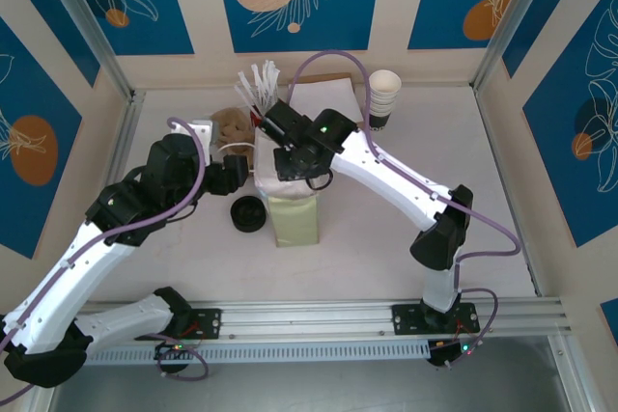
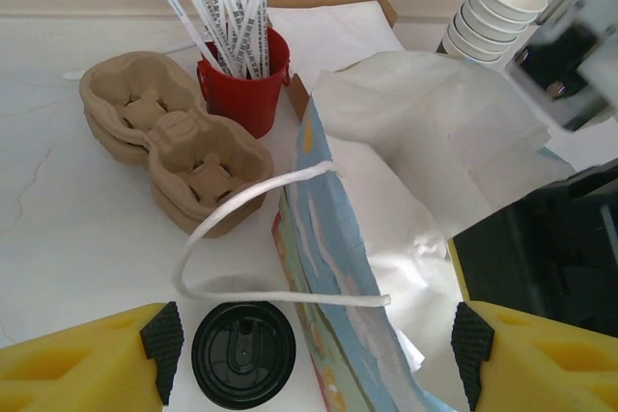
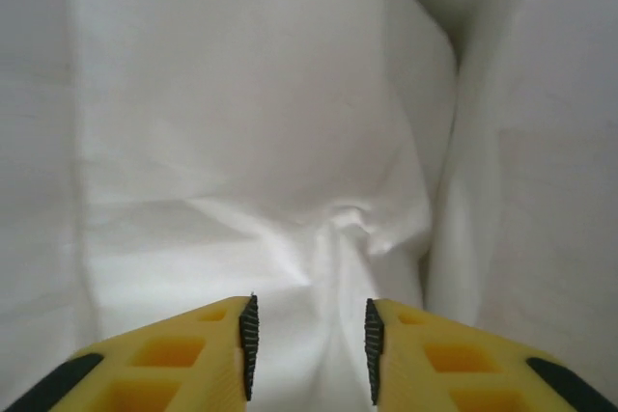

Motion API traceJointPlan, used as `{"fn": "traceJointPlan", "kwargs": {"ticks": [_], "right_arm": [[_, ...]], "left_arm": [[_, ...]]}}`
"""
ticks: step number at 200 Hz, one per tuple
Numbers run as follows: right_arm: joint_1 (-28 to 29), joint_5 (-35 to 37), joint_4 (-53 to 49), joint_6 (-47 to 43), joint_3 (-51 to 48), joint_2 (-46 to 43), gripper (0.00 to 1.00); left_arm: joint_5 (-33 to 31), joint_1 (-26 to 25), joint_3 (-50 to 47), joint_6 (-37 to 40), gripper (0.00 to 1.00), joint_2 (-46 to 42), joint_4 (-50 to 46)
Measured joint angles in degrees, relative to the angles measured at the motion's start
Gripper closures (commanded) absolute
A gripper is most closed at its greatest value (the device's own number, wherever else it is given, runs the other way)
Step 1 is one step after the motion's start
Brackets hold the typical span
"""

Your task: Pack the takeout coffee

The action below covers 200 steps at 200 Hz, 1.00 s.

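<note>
A paper bag (image 1: 294, 219) with olive and printed blue sides (image 2: 323, 238) stands open at mid-table. My right gripper (image 1: 294, 163) reaches down into its mouth. In the right wrist view the right gripper (image 3: 309, 330) is open, with a white napkin in the bag beyond the gap. My left gripper (image 2: 319, 335) is open, beside the bag's left wall and its white cord handle (image 2: 251, 200). A round black lid (image 2: 243, 354) sits on the table left of the bag (image 1: 248, 212); I cannot tell whether a cup stands under it. The takeout coffee is otherwise hidden.
Stacked brown pulp cup carriers (image 2: 164, 142) and a red cup of wrapped straws (image 2: 246, 84) stand behind the bag on the left. A stack of lidless white cups (image 1: 384, 94) is at the back right, beside a white sheet on a brown board (image 1: 323, 94).
</note>
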Motion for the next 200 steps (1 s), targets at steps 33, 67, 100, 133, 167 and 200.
{"fn": "traceJointPlan", "kwargs": {"ticks": [33, 67, 100, 133, 167, 200], "right_arm": [[-0.35, -1.01, 0.48, -1.66, 5.25, -1.01, 0.59], [-0.76, -1.2, 1.18, -4.02, 8.28, -3.37, 0.59], [-1.4, -0.31, 4.28, -8.17, 7.74, -7.67, 0.57], [-4.2, 1.86, 9.99, -12.09, -0.11, -17.05, 0.5], [-11.19, 2.54, 19.41, -16.5, -16.57, -31.12, 0.37], [-23.52, -2.1, 28.65, -18.56, -33.22, -42.93, 0.23]], "left_arm": [[-0.02, 0.0, 0.0, 0.0, 0.25, -0.02, 0.02], [-0.63, 0.0, 0.0, 0.02, 0.23, 0.0, 0.04], [-3.02, 0.37, 0.0, 0.5, 0.2, 0.48, 0.61], [-6.29, 2.27, 0.0, 3.15, 0.1, 1.36, 2.6], [-10.67, 5.84, -0.42, 7.26, 0.0, 0.79, 6.58], [-13.31, 11.32, -4.46, 12.02, 0.0, -1.55, 12.09]]}}
